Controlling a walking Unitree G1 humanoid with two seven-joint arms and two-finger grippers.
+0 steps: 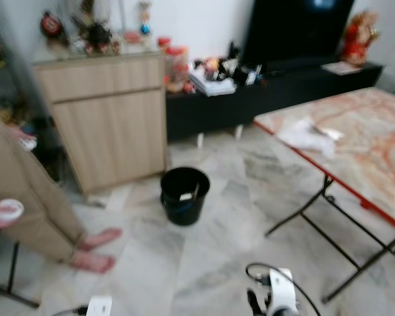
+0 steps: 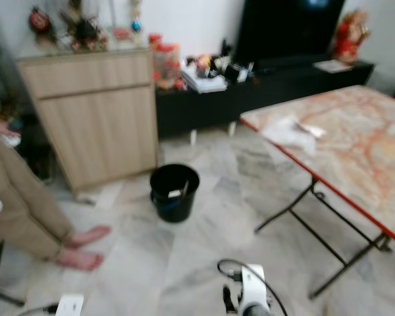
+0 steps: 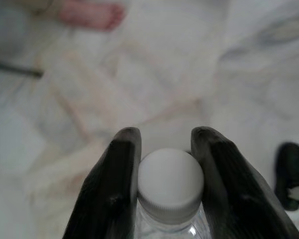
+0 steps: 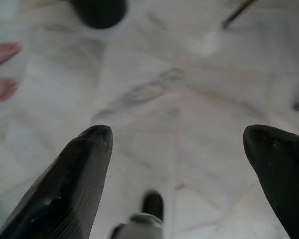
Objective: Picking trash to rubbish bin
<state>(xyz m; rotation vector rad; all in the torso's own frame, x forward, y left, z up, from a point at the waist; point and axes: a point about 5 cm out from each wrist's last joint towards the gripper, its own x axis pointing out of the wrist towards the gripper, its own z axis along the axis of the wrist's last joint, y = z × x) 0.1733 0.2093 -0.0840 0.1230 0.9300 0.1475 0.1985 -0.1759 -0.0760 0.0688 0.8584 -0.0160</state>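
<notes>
From the head, the black rubbish bin [image 1: 184, 195] stands on the marble floor [image 1: 210, 263] ahead, near a person's bare feet [image 1: 95, 250]. Left wrist: the left gripper [image 3: 164, 149] clenches a capped plastic bottle [image 3: 170, 186]; carry it level, release directly above the bin's mouth. Right wrist: the right gripper [image 4: 177, 142] hangs spread, empty.

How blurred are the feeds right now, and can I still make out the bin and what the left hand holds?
Left eye and right eye views: motion-blurred throughout, yet the black rubbish bin reads clearly on the marble floor. Left wrist view: the white bottle cap between the left hand fingers is fairly sharp, the floor behind soft. Right wrist view: soft, right hand open.
</notes>
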